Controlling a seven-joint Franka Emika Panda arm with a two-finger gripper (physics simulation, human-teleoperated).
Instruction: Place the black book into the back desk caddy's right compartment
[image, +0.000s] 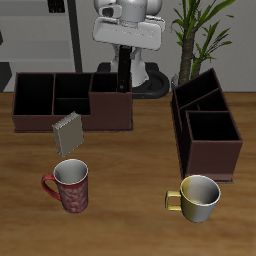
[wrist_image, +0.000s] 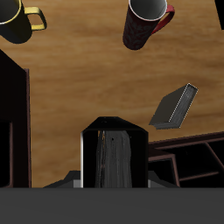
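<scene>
My gripper (image: 123, 55) is shut on the black book (image: 122, 72) and holds it upright. The book's lower end hangs over the right compartment (image: 110, 98) of the back desk caddy (image: 40, 112), a long maroon-brown box with its long side toward the camera. I cannot tell if the book's end is below the rim. In the wrist view the black book (wrist_image: 114, 157) fills the space between my fingers, with the caddy's black dividers (wrist_image: 188, 157) beside it.
A grey-white book stands in front of the back caddy, clear of its wall. A red mug (image: 70, 186) and a yellow mug (image: 198, 197) stand near the table's front edge. A second caddy (image: 205, 125) stands end-on. A plant (image: 195, 35) is behind it.
</scene>
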